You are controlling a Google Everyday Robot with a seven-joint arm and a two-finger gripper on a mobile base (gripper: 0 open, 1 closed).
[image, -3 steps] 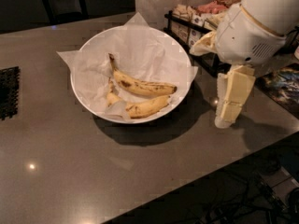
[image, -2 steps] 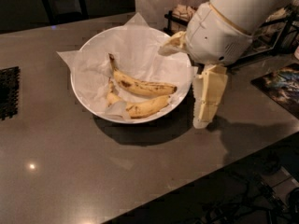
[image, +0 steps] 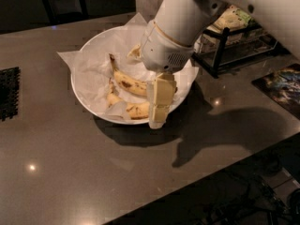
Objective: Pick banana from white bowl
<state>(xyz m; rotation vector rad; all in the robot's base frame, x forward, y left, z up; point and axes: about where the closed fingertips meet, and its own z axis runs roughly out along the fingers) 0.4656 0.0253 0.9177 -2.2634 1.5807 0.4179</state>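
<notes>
The white bowl (image: 89,97), lined with crinkled white paper, sits on the grey table. The longer banana (image: 127,82), with a dark-tipped stem and a brown bruise, lies in its middle. A shorter banana (image: 130,108) lies nearer the front rim. My gripper (image: 158,112) hangs from the white arm over the bowl's front right part, above and in front of the right ends of both bananas, which it hides.
A black wire rack (image: 229,41) with packaged snacks stands right of the bowl. A colourful printed mat (image: 281,84) lies at the far right. A black grille (image: 9,93) sits at the left edge. The table's front edge runs diagonally at lower right.
My arm and gripper have moved left, from beside the bowl's right rim to over the bowl, covering the bananas' right ends. The bananas have not moved.
</notes>
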